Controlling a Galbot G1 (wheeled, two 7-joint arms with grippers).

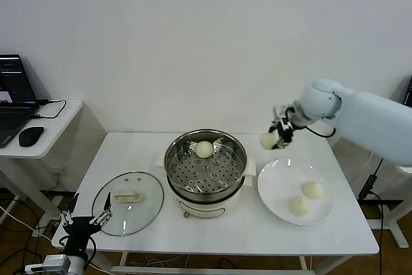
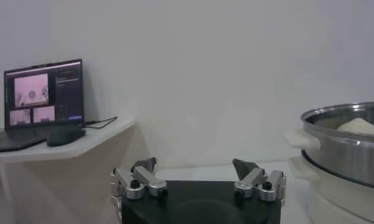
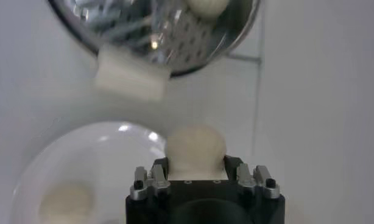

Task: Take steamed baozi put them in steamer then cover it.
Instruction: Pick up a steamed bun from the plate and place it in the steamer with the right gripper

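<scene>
Table (image 1: 212, 230): You had everything for the job set out on one white top, within reach of both arms.
Steamer (image 1: 205, 167): It stood at the centre with its basket uncovered, so buns could go straight in; one bun (image 1: 204, 149) already lay at the far side of the perforated floor.
Lid (image 1: 127, 202): It lay flat on the table to the left of the steamer, handle up, apparently kept for the covering step, which was not yet done.
Plate (image 1: 277, 188): It sat just right of the steamer and carried two buns (image 1: 306, 198) near its right side.
Right gripper (image 1: 275, 138): You held it in the air above the far edge of the plate, its fingers clamped on a fourth bun (image 3: 195, 146), in my judgement bound for the basket.
Left gripper (image 2: 196, 179): It was parked in the air off the near left corner of the table, jaws spread wide and empty.
</scene>
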